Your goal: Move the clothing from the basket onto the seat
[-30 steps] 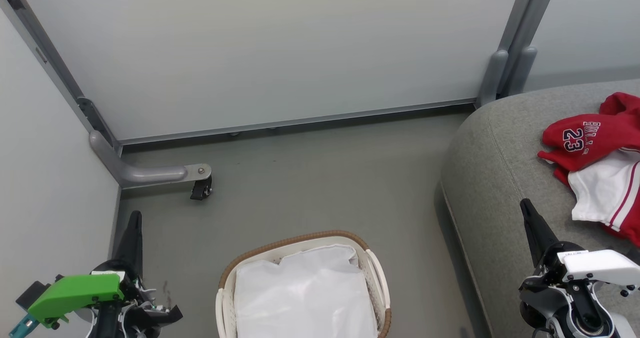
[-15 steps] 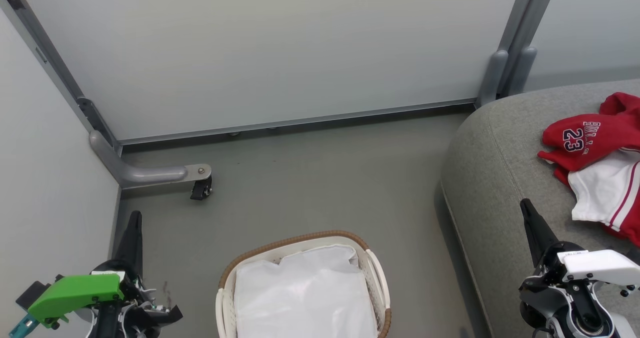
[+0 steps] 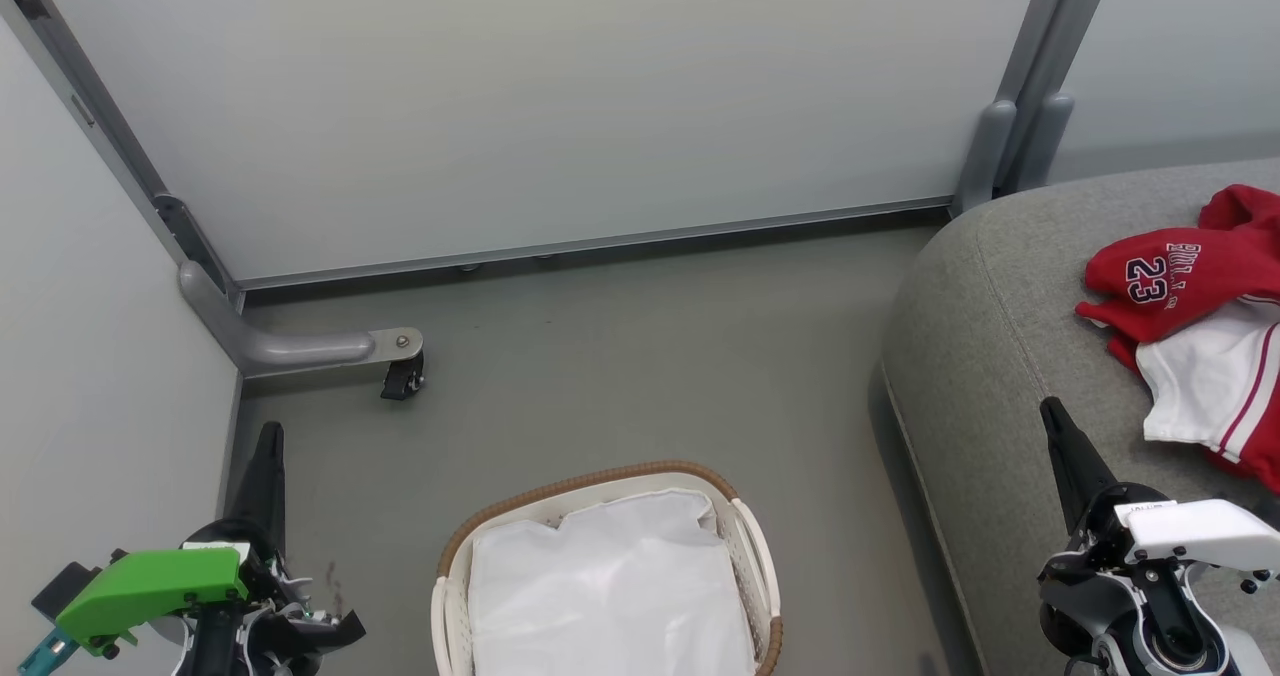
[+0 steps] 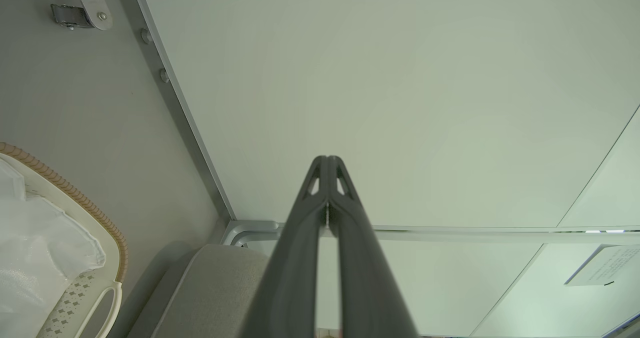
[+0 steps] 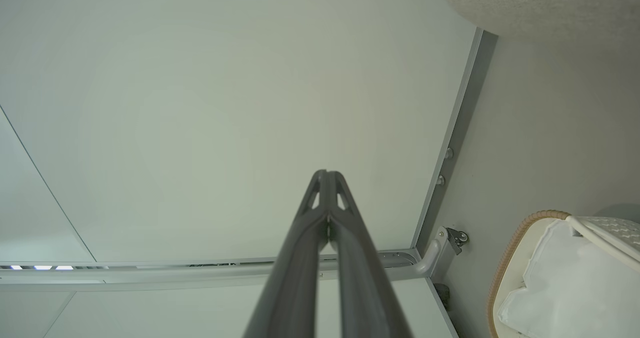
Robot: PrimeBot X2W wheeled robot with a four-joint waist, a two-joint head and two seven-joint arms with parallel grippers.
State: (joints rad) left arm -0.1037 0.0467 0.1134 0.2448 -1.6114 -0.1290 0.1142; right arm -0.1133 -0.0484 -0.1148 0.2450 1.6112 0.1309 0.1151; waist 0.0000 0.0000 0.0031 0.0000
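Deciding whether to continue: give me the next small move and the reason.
Probably none: leave both arms parked. The red sports garment with white panels lies on the grey fabric sofa seat, and the oval white plastic basket with brown woven rim holds just its white liner. The left gripper and right gripper are shut, empty.

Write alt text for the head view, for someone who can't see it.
Red clothing lies on the grey seat, right; the white basket, holding a white liner, stands on the floor between the closed left fingers and right fingers.

Bright, even, diffuse light throughout; soft shadows on the floor point(image 3: 620, 356), sharp focus, wrist views bowed at edges.
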